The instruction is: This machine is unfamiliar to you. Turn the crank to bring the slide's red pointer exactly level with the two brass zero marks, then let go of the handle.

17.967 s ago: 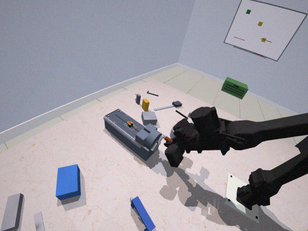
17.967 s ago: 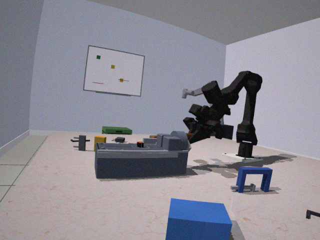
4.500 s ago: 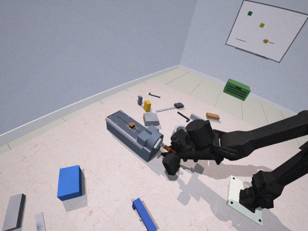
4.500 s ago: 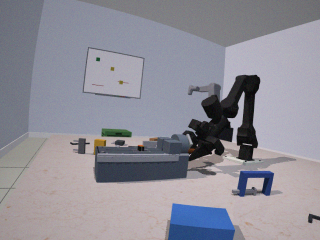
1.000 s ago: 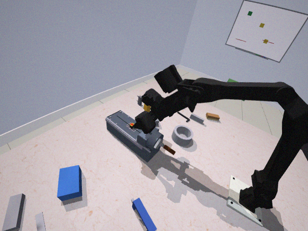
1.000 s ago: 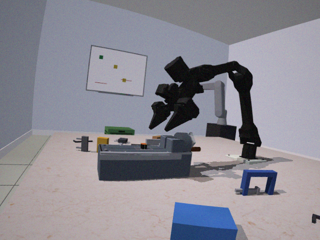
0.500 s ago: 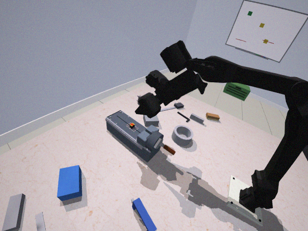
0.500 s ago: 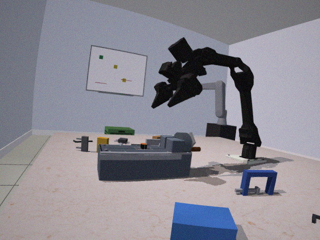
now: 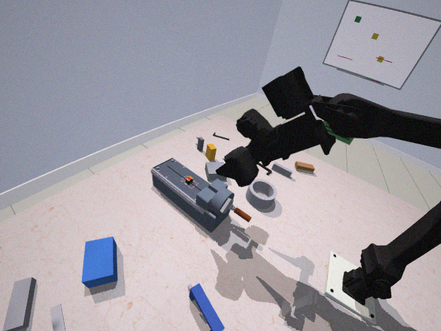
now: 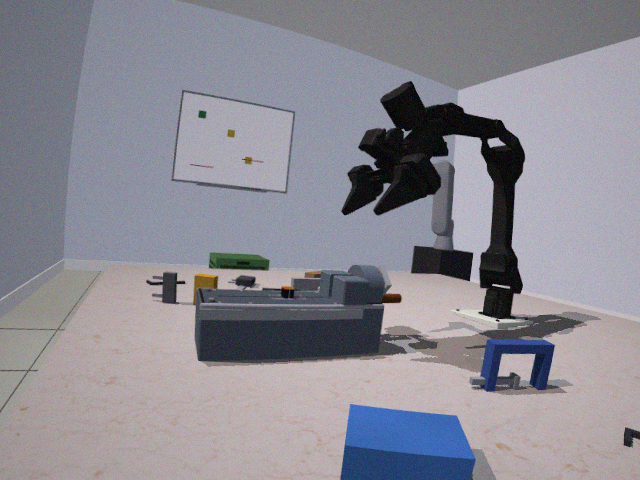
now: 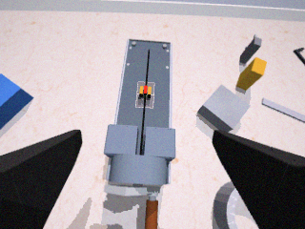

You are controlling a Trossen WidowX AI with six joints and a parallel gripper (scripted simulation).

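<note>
Black arm arched high, pincer (image 10: pixel 360 212) (image 11: pixel 149 135) open, angled downward

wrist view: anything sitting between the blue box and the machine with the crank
No object stands between the blue box and the crank machine; the wrist view shows just speckled tabletop there.

You had a slate-grey machine (image 9: pixel 178 188) (image 10: pixel 289 330) (image 11: pixel 129 114) with an orange-brown handle (image 9: pixel 242 214) (image 10: pixel 391 298) (image 11: pixel 152 215), a red pointer (image 11: pixel 145 89), a plain blue box (image 9: pixel 100 261) (image 10: pixel 408 439) (image 11: pixel 10 102) and a pinkish, tan-flecked tabletop (image 9: pixel 149 256) (image 10: pixel 232 413) (image 11: pixel 71 62).
</note>
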